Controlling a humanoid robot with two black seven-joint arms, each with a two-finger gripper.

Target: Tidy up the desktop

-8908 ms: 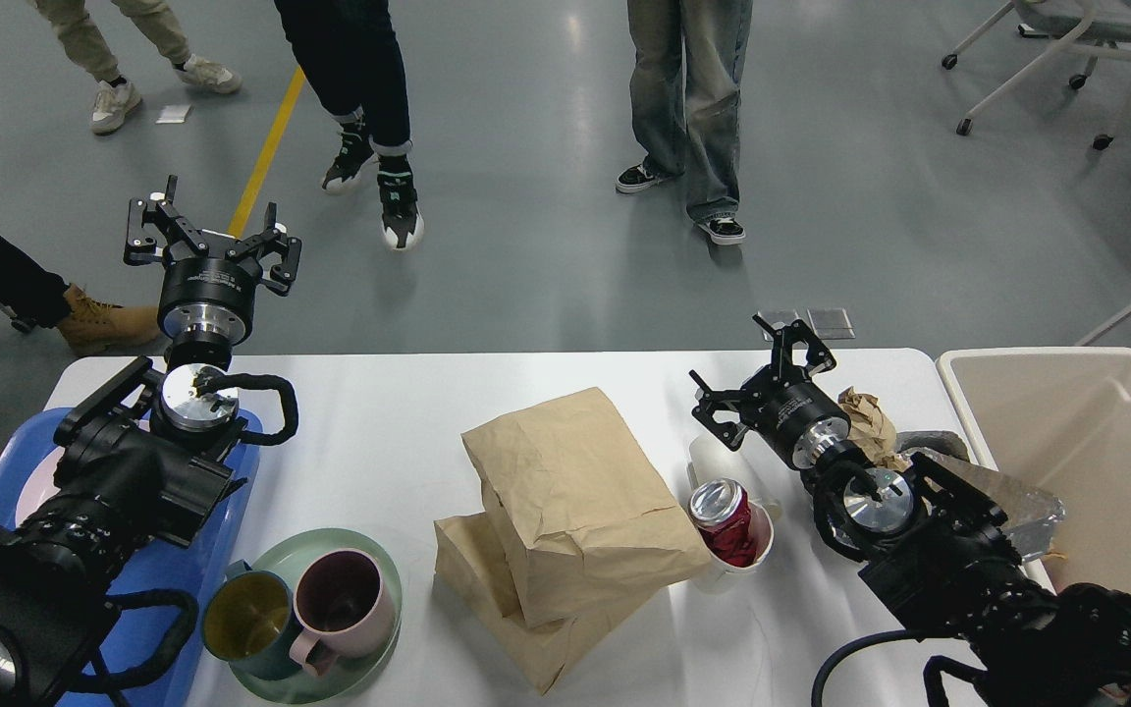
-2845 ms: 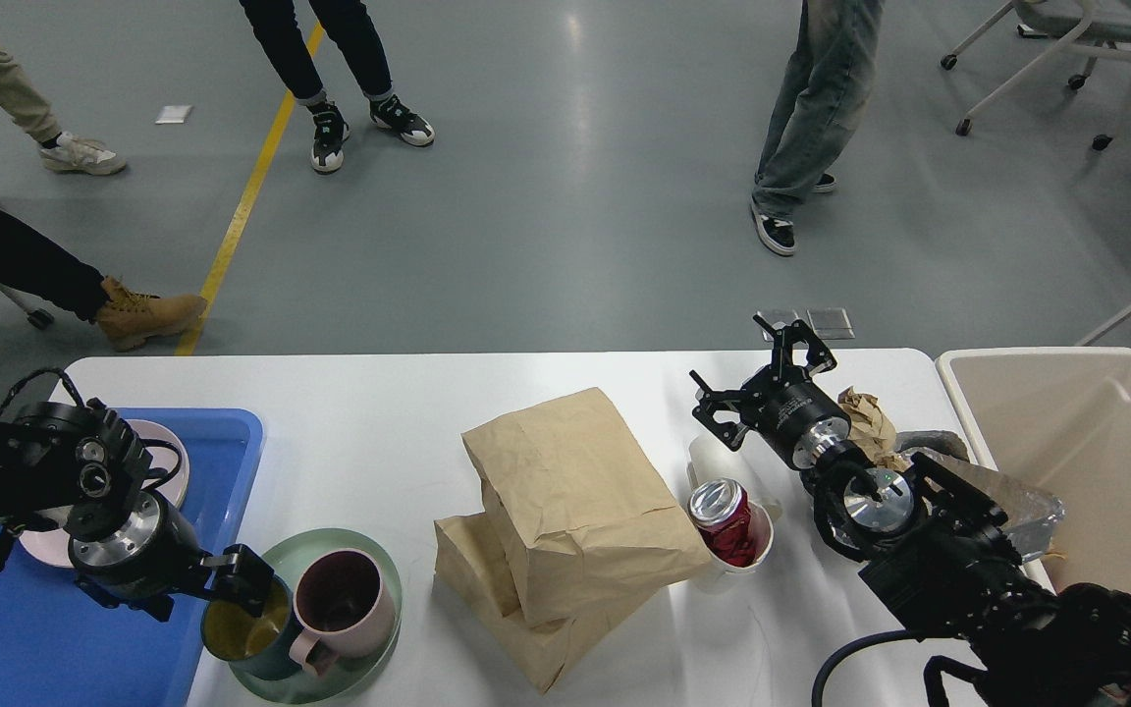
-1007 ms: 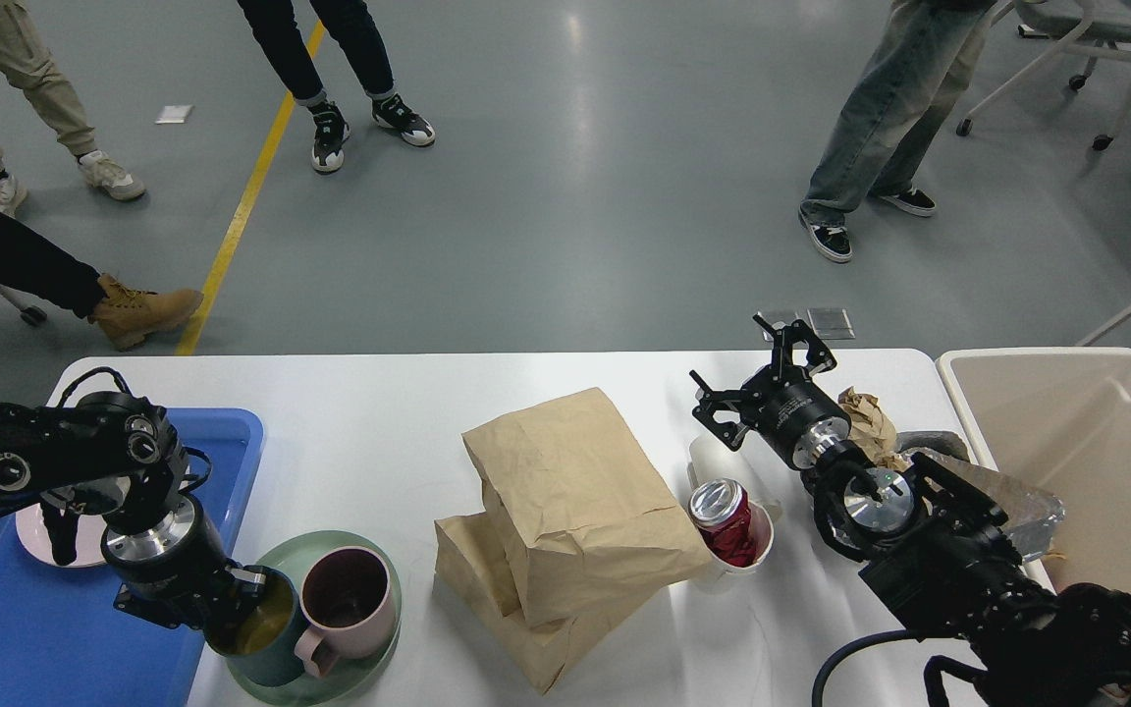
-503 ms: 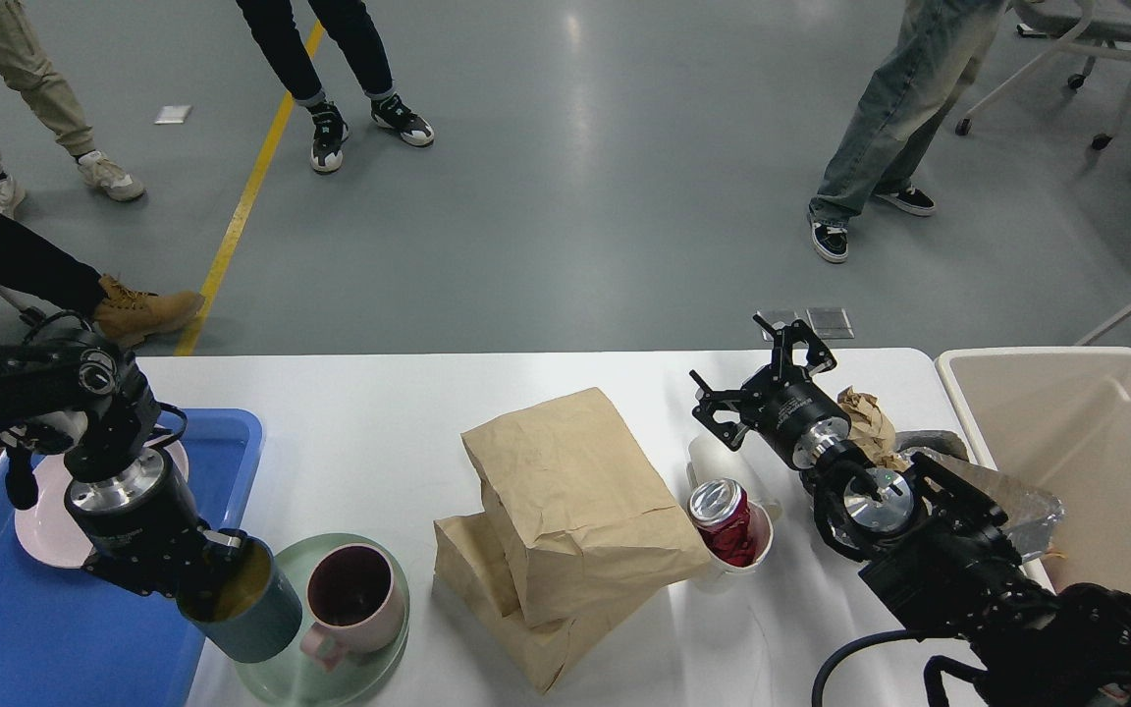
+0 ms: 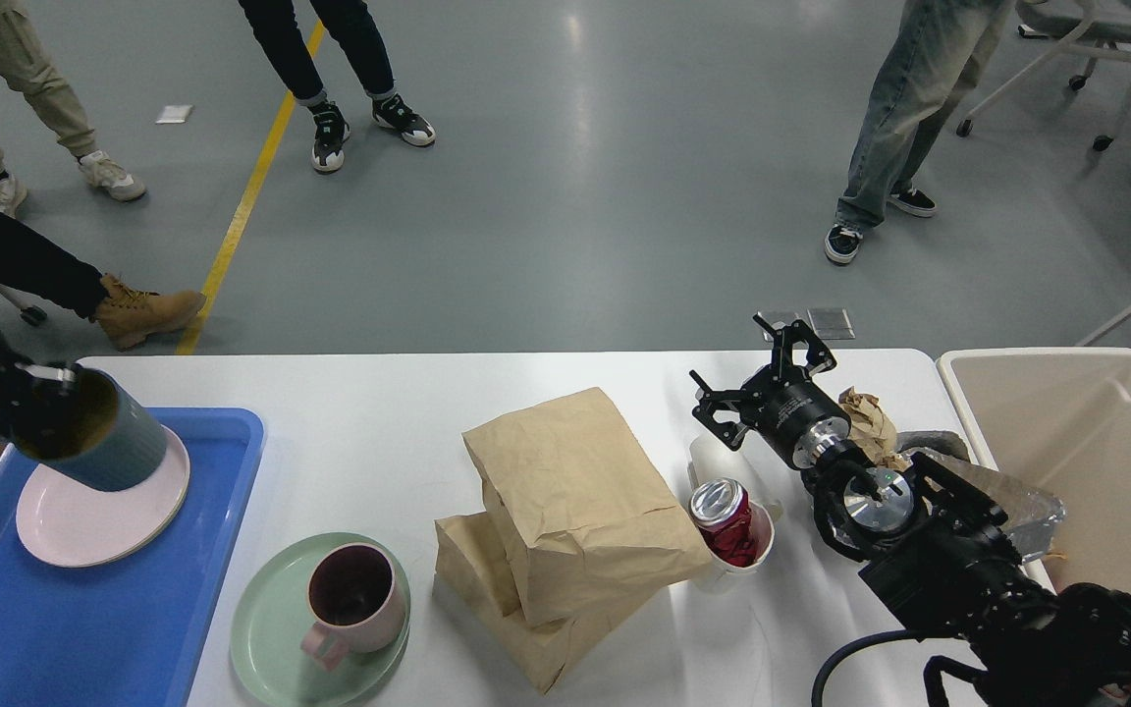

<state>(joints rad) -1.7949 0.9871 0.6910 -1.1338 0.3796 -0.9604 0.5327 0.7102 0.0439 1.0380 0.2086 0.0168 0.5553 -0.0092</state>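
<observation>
Pink mug (image 5: 352,595) on green plate (image 5: 271,638); red can (image 5: 726,519) in white cup (image 5: 760,552).

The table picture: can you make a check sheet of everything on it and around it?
Surface: white desktop, crowded.
Job's things: teal mug tilted over pink plate in blue tray; pink mug on green plate.
Clutter: paper bags, red can in a white cup, crumpled paper.
Claws: left claw mostly hidden at the teal mug; right claw open, empty.
Cables: black cable by the right arm.
Surroundings: beige bin, people's legs.
</observation>
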